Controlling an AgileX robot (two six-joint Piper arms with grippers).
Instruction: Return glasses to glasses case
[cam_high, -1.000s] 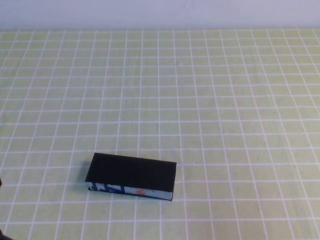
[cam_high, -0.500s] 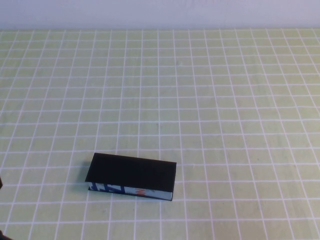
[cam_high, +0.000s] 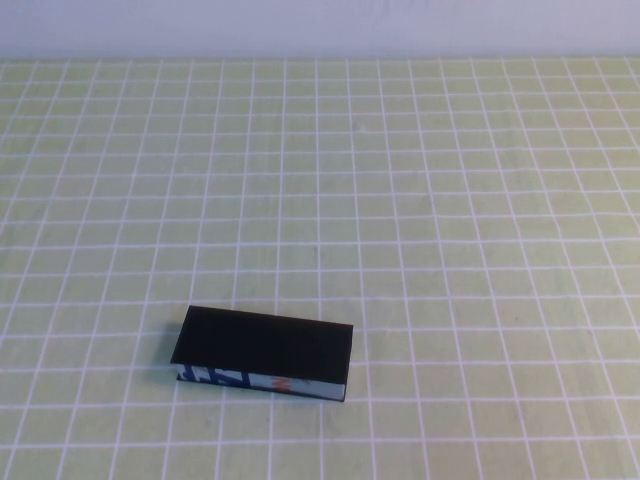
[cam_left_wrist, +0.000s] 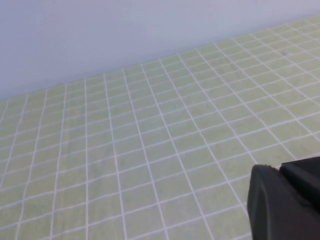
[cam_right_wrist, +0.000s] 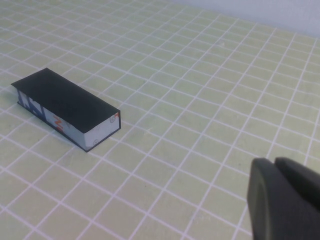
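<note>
A closed glasses case (cam_high: 263, 352) is seen lying flat on a table covered with a yellow-green cloth (cam_high: 450, 230) ruled in a white grid, in the near-left part of the high view. The case is a flat black box, its lid down, with a blue-and-white printed strip and a small orange mark shown along the side facing the robot. In the right wrist view the same case (cam_right_wrist: 66, 107) is seen at an angle, a pale end panel turned toward the camera, and it is touched by nothing. The glasses are not seen in any view. A pale wall (cam_high: 320, 25) is seen behind the far edge of the table.

Neither arm is caught by the high view. The left gripper (cam_left_wrist: 287, 202) is seen only as a dark, blurred shape at the corner of its own wrist view, held above bare cloth (cam_left_wrist: 150, 150); it is pressed together. The right gripper (cam_right_wrist: 282, 200) is likewise seen only as a dark mass at the corner of its wrist view, well apart from the case, and it is pressed together too.
</note>
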